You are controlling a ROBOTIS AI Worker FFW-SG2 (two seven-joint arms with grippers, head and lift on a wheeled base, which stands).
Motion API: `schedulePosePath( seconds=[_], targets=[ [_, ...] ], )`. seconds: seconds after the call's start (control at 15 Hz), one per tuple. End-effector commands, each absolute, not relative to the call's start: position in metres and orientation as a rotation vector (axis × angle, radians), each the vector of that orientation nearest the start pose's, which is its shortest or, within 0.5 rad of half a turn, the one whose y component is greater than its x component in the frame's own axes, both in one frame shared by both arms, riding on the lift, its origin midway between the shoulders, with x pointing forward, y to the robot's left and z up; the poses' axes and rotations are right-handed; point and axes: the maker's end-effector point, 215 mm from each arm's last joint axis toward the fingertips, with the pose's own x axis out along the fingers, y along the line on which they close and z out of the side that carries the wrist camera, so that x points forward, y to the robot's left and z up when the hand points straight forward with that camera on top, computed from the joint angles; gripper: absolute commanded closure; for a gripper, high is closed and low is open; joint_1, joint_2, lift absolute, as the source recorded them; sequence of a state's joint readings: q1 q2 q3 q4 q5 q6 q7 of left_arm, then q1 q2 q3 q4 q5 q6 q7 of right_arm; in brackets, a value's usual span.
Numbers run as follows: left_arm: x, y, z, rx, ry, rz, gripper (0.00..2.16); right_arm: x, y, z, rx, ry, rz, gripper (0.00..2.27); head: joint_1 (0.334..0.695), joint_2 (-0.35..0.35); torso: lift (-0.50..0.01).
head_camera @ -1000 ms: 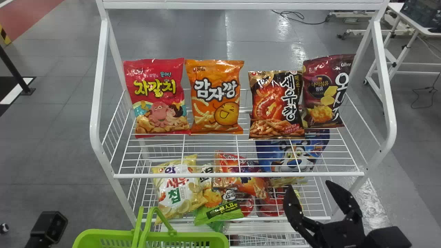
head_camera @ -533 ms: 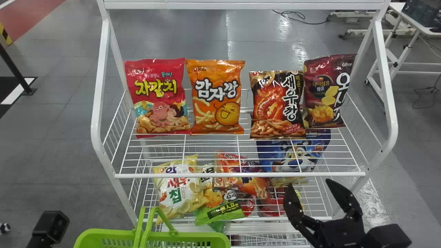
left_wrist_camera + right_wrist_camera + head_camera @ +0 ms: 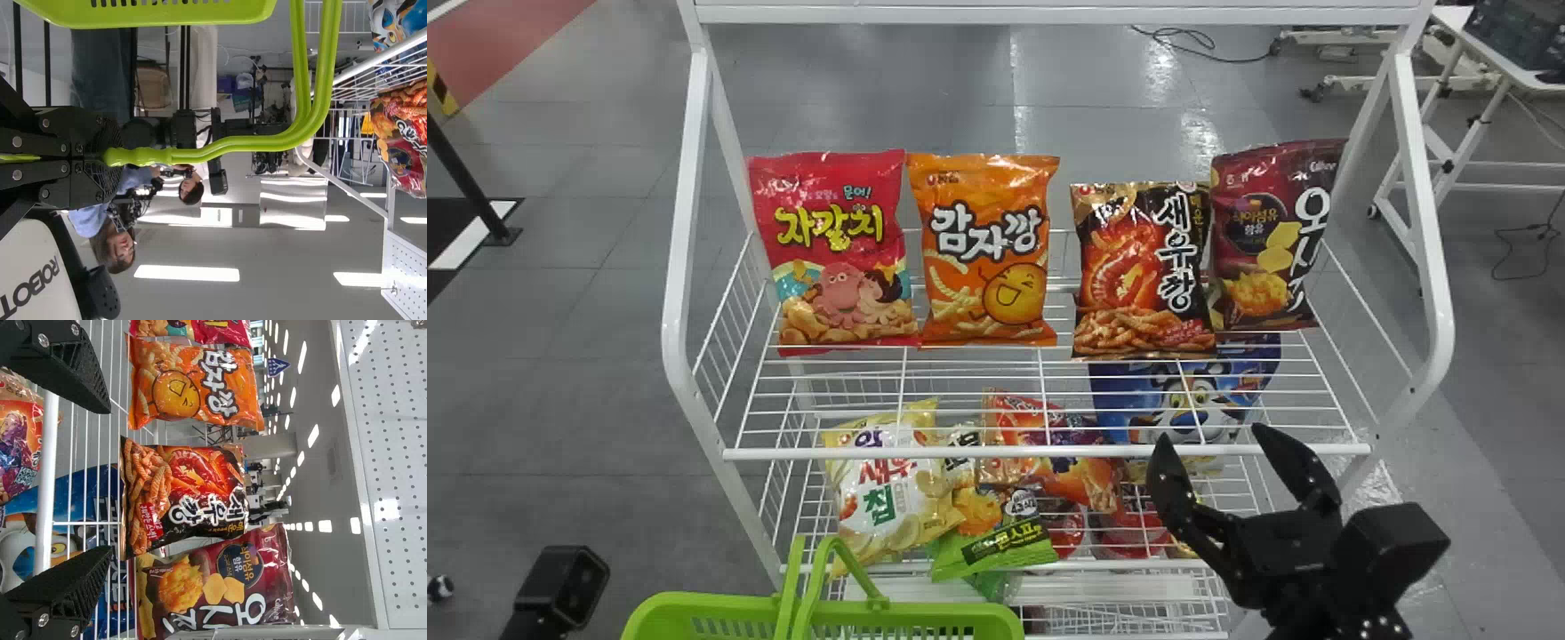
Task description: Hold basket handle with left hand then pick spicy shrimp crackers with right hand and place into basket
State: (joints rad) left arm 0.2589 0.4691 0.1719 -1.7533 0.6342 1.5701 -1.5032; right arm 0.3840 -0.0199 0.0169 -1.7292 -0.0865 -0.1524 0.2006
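The right gripper (image 3: pixel 1211 433) is spread wide, black fingers tapering. The left gripper (image 3: pixel 562 587) pinches the smooth, bent green basket handle (image 3: pixel 233 145)

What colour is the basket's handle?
Lime green; it shows best in the left wrist view, where the handle runs into the left gripper.

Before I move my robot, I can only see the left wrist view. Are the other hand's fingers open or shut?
Observer: The right fingers are open.
Operator: Yay! Which bags are next to the spicy shrimp crackers?
Observer: The spicy shrimp crackers stand between an orange bag and a dark red bag on the upper wire shelf.
Operator: Are the fingers touching them?
Observer: No, the right fingers and the crackers are apart.
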Motion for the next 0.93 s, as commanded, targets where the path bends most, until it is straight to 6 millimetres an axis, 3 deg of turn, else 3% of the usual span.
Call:
schedulePosePath(
  seconds=[0.0, 0.33, 0.87],
  targets=[
    [0.235, 0.177, -0.379, -1.311, 1.134, -1.208, 2.14, 0.482, -0.176, -0.413, 0.082, 0.101, 0.219, 0.06, 0.695, -0.006, -0.007],
    [0.236, 0.176, -0.378, -1.308, 1.133, -1.211, 2.14, 0.526, -0.154, -0.399, 0.080, 0.125, 0.246, 0.06, 0.695, 0.015, -0.007],
    [0.236, 0.176, -0.379, -1.310, 1.135, -1.211, 2.14, 0.595, -0.152, -0.382, 0.073, 0.134, 0.221, 0.05, 0.695, 0.035, -0.007]
  ],
)
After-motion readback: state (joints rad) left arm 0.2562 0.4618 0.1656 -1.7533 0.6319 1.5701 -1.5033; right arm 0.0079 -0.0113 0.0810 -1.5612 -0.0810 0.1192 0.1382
